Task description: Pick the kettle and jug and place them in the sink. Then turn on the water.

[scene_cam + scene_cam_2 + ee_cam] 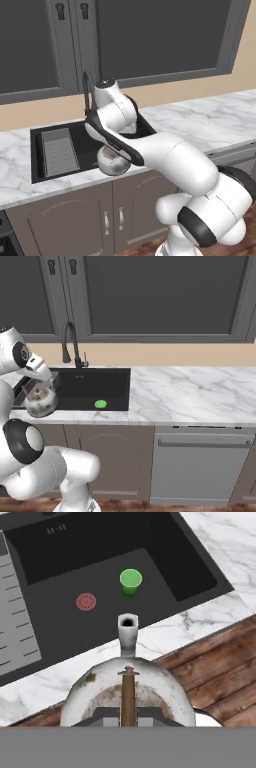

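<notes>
Gripper (128, 714) clamped on the kettle (128, 692) handle; kettle hangs at the counter's front edge, just short of the sink (200, 572). I'd carry it forward past the rim and lower it level before release, avoiding the green cup (130, 582). Kettle: rounded dull metal, stubby spout. Basin: matte black, ribbed grey tray (12, 627).

**Grey cabinets, marble top, tan wall**

A white marble tabletop (190, 391) with grey veining runs along a tan wall (165, 354). Above it hang dark grey wall cabinets (160, 296) with framed doors and small dark handles. Below sit taupe base cabinets (75, 215) with pale handles and a grey dishwasher front (200, 466). The floor (215, 662) is reddish-brown wood planks.
</notes>
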Robot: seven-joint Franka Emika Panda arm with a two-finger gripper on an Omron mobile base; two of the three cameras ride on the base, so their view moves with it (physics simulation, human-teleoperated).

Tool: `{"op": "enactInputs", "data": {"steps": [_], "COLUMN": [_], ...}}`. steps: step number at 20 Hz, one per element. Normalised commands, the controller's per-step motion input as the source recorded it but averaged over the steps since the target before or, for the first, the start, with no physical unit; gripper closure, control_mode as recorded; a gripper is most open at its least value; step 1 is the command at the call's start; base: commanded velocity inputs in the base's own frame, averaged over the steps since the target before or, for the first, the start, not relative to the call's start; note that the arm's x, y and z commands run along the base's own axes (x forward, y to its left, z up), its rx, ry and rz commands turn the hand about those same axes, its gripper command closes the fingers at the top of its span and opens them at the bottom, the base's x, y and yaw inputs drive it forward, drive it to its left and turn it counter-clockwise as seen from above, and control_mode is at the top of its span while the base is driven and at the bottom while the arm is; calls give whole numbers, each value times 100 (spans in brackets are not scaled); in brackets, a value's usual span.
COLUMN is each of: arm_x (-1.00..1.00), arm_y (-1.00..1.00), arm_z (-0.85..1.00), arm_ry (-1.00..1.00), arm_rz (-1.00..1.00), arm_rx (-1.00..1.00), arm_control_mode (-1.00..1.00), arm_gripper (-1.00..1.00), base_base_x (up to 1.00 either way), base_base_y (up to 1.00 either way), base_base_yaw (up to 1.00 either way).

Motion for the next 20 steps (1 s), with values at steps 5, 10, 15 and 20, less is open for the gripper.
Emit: {"op": "enactInputs", "data": {"steps": [5,10,15,20], "arm_x": [38,38,36,39], "arm_y": [15,16,11,4], "arm_z": [0,0,0,0], "arm_ry": [-4,-8,-5,-1], "arm_rz": [-26,-19,-15,-12], "arm_rx": [-1,0,0,0], "arm_control_mode": [-100,-100,-100,-100], "arm_gripper": [100,100,100,100], "base_base_x": [0,0,0,0], "base_base_y": [0,0,0,0], "base_base_yaw": [0,0,0,0]}}
